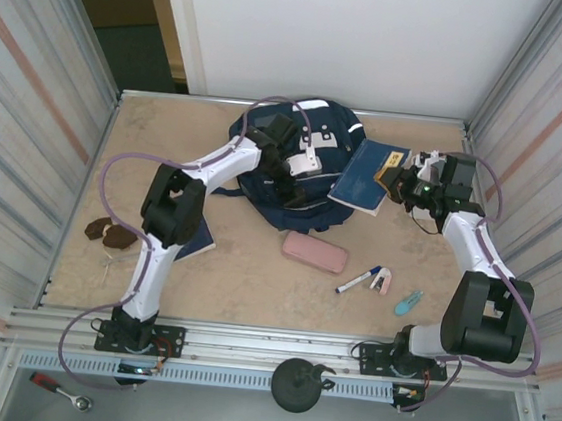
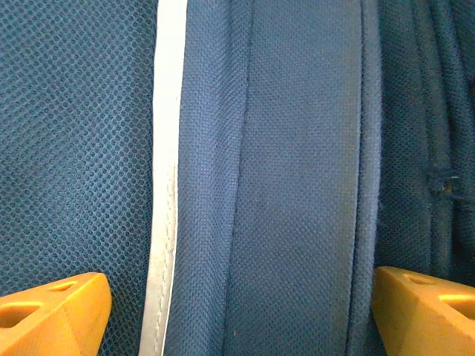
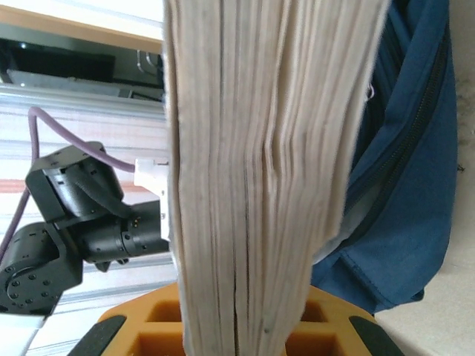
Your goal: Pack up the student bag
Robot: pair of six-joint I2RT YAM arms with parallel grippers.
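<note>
Item: student bag (image 1: 296, 162), navy, lying far centre of table (image 1: 243, 287).
I see left gripper (image 1: 301, 167) above bag, jaws spread wide, nothing grasped. Wrist view: navy fabric and pale stripe (image 2: 167, 178) beneath orange fingertips (image 2: 52, 311).
Right gripper (image 1: 405, 178) clenched on blue book (image 1: 365, 177) at bag's right edge, page edges upright in wrist view.
Pink pencil case (image 1: 315, 252) just in front of bag; marker (image 1: 357, 279) near it.
</note>
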